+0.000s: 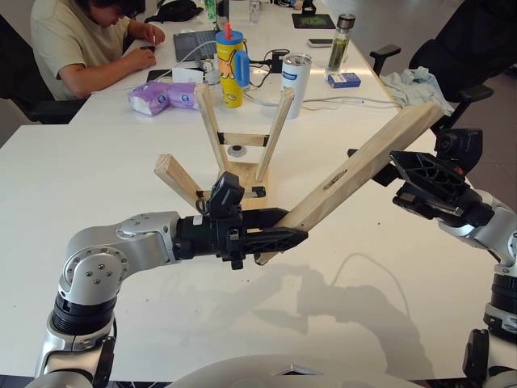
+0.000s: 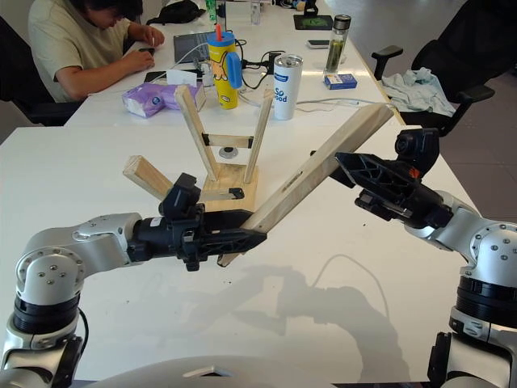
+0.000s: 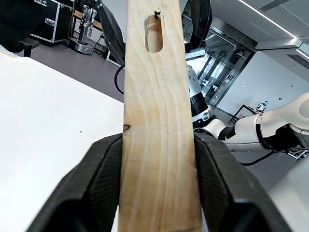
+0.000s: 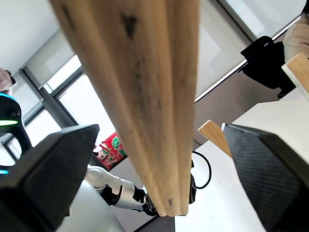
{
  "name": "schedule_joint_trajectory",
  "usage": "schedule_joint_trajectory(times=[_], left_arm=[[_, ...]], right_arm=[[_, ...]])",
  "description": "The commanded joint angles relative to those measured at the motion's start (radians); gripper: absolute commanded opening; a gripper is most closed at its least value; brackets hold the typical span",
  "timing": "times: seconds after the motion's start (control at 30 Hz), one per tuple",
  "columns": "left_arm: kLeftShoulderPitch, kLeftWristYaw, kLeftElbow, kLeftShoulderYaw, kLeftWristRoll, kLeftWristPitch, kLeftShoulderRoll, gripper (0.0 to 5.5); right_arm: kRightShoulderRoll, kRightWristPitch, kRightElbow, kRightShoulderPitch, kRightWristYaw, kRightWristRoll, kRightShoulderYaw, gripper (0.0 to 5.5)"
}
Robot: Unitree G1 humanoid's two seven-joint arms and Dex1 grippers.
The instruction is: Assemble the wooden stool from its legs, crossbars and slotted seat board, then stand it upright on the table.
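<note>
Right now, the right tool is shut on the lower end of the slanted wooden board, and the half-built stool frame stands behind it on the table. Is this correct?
Not quite. It is the left tool, not the right one, that is shut on the lower end of the slanted wooden board; the left wrist view shows its fingers pressing both sides. The half-built stool frame does stand behind it on the table.

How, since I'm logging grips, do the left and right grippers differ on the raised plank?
The left gripper is shut on the lower end of the plank, pressing both edges; the right gripper is open, its fingers clear either side of the upper part. The left sits lower than the right. Both straddle it.
</note>
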Motion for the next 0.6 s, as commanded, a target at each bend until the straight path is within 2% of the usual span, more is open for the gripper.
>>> schedule_joint_trajectory(times=[0.03,0.37,0.53,0.57,0.6], left_arm=[[-0.019,-0.022,0.011,0.012,-0.047,0.019,0.034,2.03],[-0.023,-0.043,0.017,0.004,-0.077,0.036,0.079,2.03],[-0.012,-0.091,-0.011,-0.036,0.071,-0.006,0.096,2.03],[-0.008,-0.083,0.0,-0.033,0.076,-0.011,0.085,2.4],[-0.006,-0.07,0.014,-0.026,0.078,-0.016,0.073,2.47]], right_arm=[[-0.02,0.007,-0.011,0.006,0.036,-0.034,0.004,3.87],[-0.01,0.003,-0.029,0.012,0.075,-0.072,0.02,2.11],[0.002,-0.012,-0.041,0.021,0.104,-0.107,0.02,2.11],[0.008,-0.026,-0.046,0.026,0.112,-0.127,0.02,2.11],[0.013,-0.039,-0.046,0.028,0.116,-0.143,0.02,2.11]])
